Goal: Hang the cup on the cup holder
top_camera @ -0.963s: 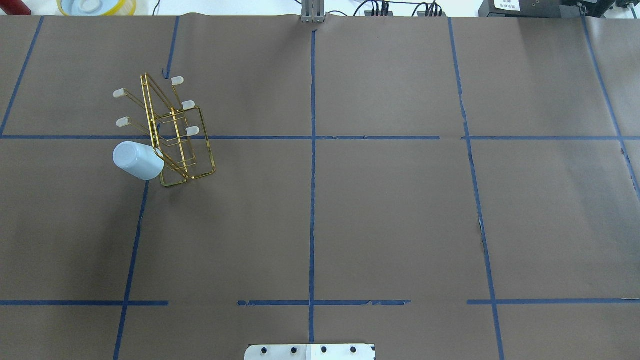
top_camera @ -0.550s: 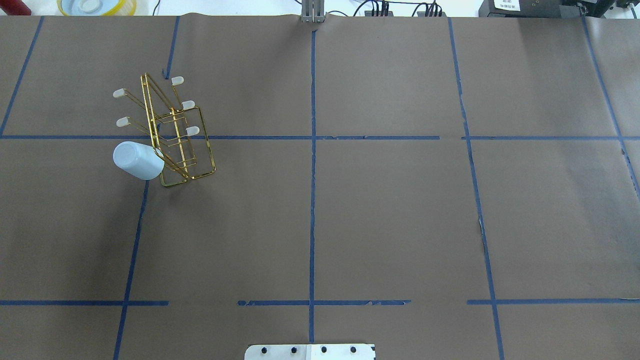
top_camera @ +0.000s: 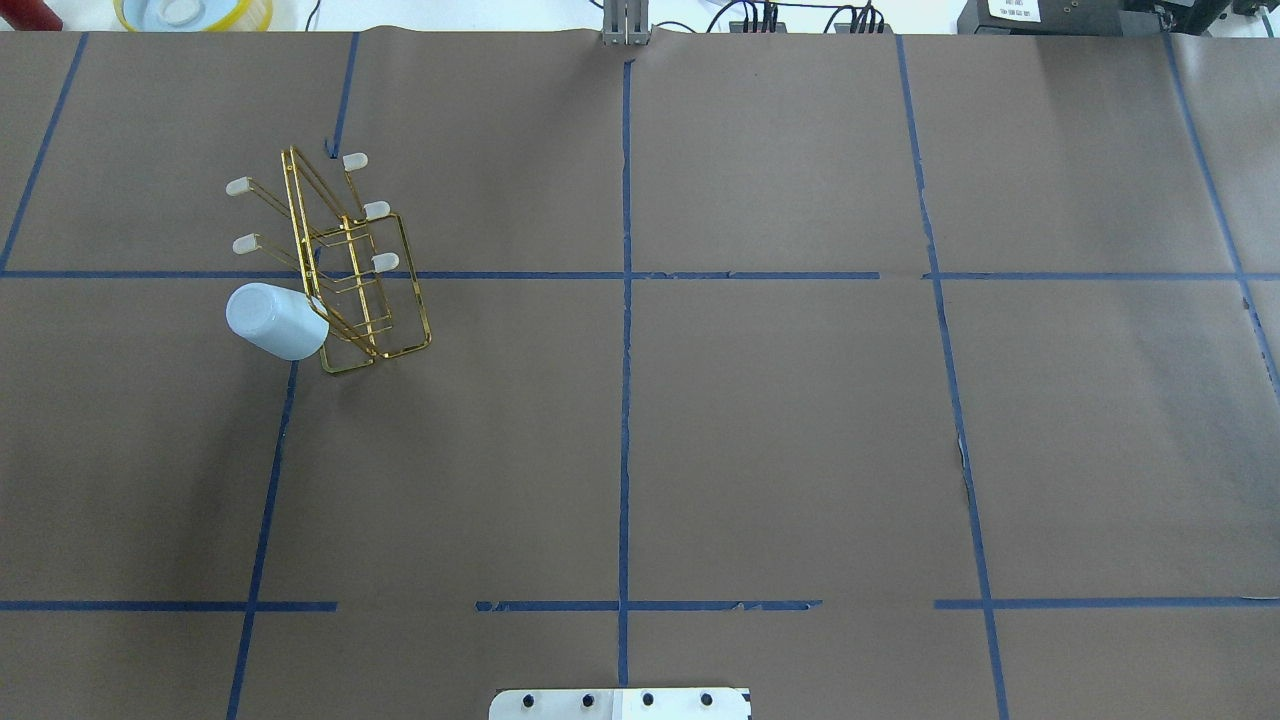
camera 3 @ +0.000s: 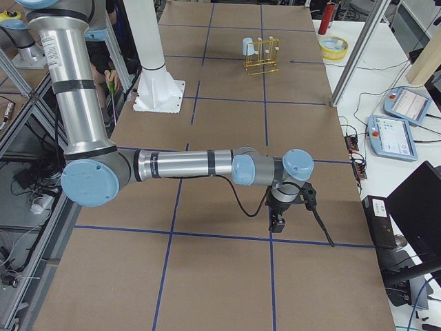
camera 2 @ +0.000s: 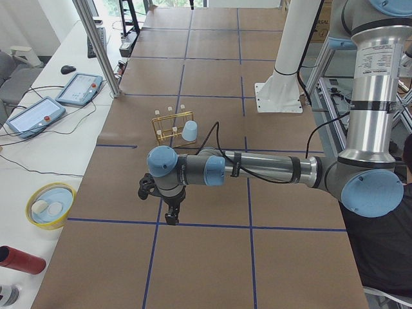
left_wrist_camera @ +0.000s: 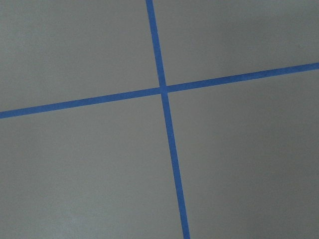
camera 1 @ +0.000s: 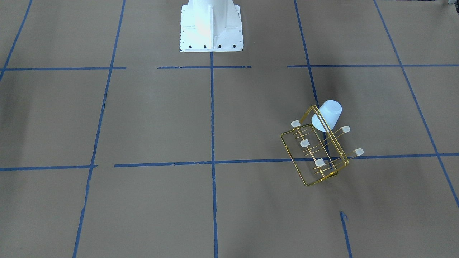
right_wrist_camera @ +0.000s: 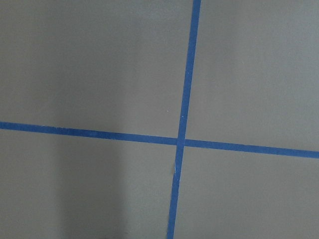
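Note:
The pale blue cup (top_camera: 275, 320) sits tilted, base up, mouth toward the gold wire cup holder (top_camera: 350, 270), over its near-left prong, which is hidden. Five capped prongs stand bare. Both also show in the front view, the cup (camera 1: 328, 115) on the cup holder (camera 1: 315, 150). The left gripper (camera 2: 171, 219) shows only in the exterior left view, high over the table, away from the cup holder. The right gripper (camera 3: 277, 224) shows in the exterior right view, its fingertips also at the left view's top edge, far from the cup holder. I cannot tell whether either is open or shut.
The robot's white base (camera 1: 211, 25) stands at the table's middle edge. A yellow bowl (top_camera: 190, 12) and a red cylinder (camera 2: 19, 259) lie beyond the table's far left corner. Blue tape lines grid the brown table.

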Action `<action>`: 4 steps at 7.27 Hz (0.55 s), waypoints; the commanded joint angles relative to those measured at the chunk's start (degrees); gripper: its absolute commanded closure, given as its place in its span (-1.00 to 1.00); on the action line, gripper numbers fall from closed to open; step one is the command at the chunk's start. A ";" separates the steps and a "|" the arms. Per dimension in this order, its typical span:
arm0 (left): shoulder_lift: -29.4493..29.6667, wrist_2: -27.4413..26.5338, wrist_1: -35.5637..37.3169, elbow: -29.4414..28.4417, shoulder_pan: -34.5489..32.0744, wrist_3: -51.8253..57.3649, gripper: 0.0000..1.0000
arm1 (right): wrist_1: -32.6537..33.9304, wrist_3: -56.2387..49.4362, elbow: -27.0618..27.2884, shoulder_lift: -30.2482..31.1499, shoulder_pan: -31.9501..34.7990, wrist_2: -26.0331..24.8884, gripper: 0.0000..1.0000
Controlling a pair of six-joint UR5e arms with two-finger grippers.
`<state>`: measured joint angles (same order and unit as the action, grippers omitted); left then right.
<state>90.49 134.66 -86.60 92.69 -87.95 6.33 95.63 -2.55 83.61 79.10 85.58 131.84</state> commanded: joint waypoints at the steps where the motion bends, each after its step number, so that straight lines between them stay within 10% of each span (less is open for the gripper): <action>1: 0.04 -0.27 0.12 -0.49 -0.38 -0.09 -1.00 | 0.00 0.00 -0.03 0.00 0.02 0.00 -1.00; 4: 0.31 -0.27 0.38 0.38 -0.73 -0.01 -1.00 | 0.00 0.00 -0.03 0.00 0.02 0.00 -1.00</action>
<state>90.85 134.53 -86.37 92.62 -88.43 6.28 95.62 -2.55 83.58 79.10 85.60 131.84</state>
